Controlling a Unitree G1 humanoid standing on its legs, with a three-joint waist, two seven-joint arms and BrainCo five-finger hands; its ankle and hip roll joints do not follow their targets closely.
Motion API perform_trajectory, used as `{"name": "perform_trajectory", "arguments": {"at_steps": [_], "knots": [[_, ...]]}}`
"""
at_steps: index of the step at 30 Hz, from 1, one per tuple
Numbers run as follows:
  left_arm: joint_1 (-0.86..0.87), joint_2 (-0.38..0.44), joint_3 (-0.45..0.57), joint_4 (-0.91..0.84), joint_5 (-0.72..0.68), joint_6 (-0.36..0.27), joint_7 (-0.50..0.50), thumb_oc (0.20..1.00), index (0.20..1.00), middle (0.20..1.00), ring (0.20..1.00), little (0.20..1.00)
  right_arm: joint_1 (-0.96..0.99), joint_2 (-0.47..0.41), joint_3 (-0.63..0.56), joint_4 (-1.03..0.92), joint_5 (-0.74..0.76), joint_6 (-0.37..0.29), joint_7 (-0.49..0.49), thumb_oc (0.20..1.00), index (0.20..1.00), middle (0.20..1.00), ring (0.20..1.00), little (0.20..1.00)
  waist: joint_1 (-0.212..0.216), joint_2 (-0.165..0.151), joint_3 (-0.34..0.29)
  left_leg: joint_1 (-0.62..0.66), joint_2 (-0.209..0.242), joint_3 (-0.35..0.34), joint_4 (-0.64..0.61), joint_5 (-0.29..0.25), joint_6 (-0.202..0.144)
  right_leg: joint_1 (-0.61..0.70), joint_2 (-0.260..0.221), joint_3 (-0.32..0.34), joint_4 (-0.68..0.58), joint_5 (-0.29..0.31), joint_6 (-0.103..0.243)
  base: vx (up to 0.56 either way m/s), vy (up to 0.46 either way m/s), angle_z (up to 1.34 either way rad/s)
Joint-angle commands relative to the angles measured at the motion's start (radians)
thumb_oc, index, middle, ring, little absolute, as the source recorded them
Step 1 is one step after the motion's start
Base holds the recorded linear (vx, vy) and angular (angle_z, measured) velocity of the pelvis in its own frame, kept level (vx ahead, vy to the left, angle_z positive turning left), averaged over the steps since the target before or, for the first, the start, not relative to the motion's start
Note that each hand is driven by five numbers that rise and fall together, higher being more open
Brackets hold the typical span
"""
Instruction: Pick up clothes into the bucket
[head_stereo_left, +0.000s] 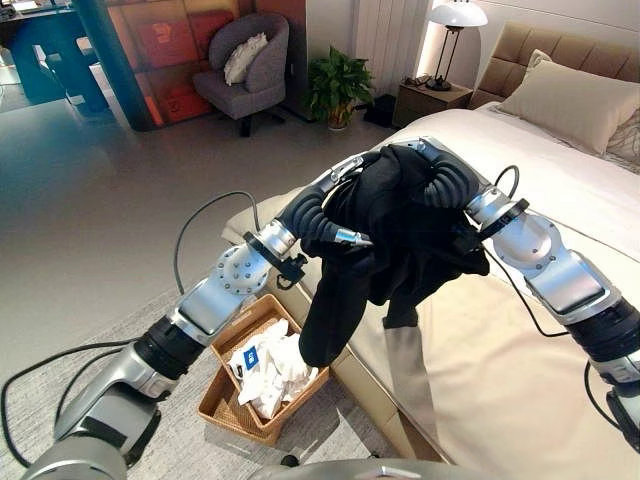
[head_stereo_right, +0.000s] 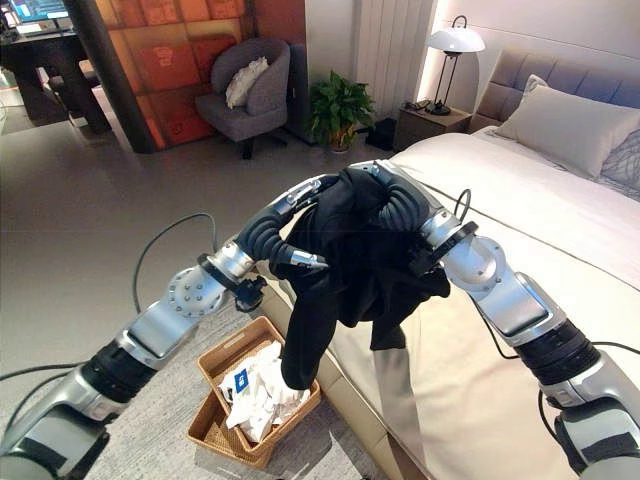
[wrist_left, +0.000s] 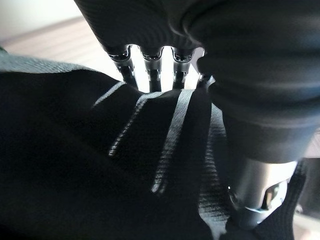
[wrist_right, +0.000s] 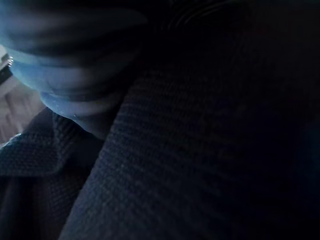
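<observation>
A black garment (head_stereo_left: 385, 235) hangs in the air between both arms, above the near corner of the bed (head_stereo_left: 560, 200), with one long sleeve or leg trailing down toward the woven basket (head_stereo_left: 232, 405) on the rug by the bed's side. The basket already holds a heap of white clothes (head_stereo_left: 268, 368). The left hand (head_stereo_left: 335, 205) comes in from the lower left and is pressed into the cloth at the garment's left side; a silver thumb shows lying against the black fabric. The right hand (head_stereo_left: 450, 180) reaches in from the right, and the cloth is bunched over and around it, so whether its fingers are curled or straight cannot be told. Farther off stand a grey armchair (head_stereo_left: 250, 70) with a pale cushion, a potted plant (head_stereo_left: 337, 88), a nightstand (head_stereo_left: 430, 100) bearing a lamp (head_stereo_left: 455, 20), and a beige pillow (head_stereo_left: 575, 100) at the headboard. The head views give the whole arrangement: garment, basket below it, bed beside it. The left wrist view adds what they hide: that hand's fingers (wrist_left: 150, 75) run straight down into folds of the dark cloth, their tips buried, the thumb resting on the fabric, so its grip cannot be judged. The right wrist view offers just dark knitted cloth pressed close.
</observation>
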Motion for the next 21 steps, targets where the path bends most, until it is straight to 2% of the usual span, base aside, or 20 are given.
{"name": "perform_trajectory", "arguments": {"at_steps": [1, 8, 11, 15, 21], "knots": [[-0.054, -0.036, -0.019, 0.086, 0.068, 0.001, -0.004, 1.0, 1.0, 1.0, 1.0, 1.0, -0.158, 0.063, -0.012, -0.155, 0.102, -0.082, -0.015, 0.2, 0.2, 0.2, 0.2, 0.2, 0.008, -0.061, -0.041, 0.001, -0.006, -0.023, 0.071, -0.107, 0.007, 0.012, -0.073, 0.004, 0.05, -0.026, 0.082, 0.0, 0.0, 0.0], [-0.023, -0.089, -0.002, 0.143, 0.113, 0.017, 0.013, 1.0, 1.0, 1.0, 1.0, 1.0, -0.184, 0.107, -0.02, -0.196, 0.102, -0.098, -0.034, 0.2, 0.2, 0.2, 0.2, 0.2, 0.006, -0.061, -0.041, -0.001, -0.01, -0.02, 0.073, -0.108, 0.012, 0.01, -0.074, 0.009, 0.045, -0.021, 0.083, 0.0, 0.0, 0.0], [0.007, -0.115, 0.022, 0.182, 0.175, 0.026, 0.034, 1.0, 1.0, 1.0, 1.0, 1.0, -0.178, 0.125, -0.035, -0.225, 0.102, -0.104, -0.04, 0.2, 0.2, 0.2, 0.2, 0.2, 0.005, -0.063, -0.04, -0.003, -0.009, -0.018, 0.074, -0.109, 0.014, 0.006, -0.074, 0.013, 0.043, -0.02, 0.083, 0.0, 0.0, 0.0], [0.04, -0.129, 0.049, 0.206, 0.241, 0.036, 0.052, 1.0, 1.0, 1.0, 1.0, 1.0, -0.164, 0.134, -0.062, -0.25, 0.098, -0.106, -0.046, 0.2, 0.2, 0.2, 0.2, 0.2, 0.002, -0.065, -0.041, -0.007, -0.011, -0.016, 0.077, -0.111, 0.016, 0.004, -0.075, 0.019, 0.045, -0.02, 0.083, 0.0, 0.0, 0.0], [0.076, -0.136, 0.07, 0.214, 0.256, 0.048, 0.04, 1.0, 1.0, 1.0, 1.0, 1.0, -0.158, 0.146, -0.108, -0.269, 0.063, -0.109, -0.08, 0.2, 0.2, 0.2, 0.2, 0.2, 0.0, -0.068, -0.043, -0.01, -0.013, -0.017, 0.08, -0.115, 0.02, -0.001, -0.075, 0.021, 0.045, -0.019, 0.084, 0.0, 0.0, 0.0]]}}
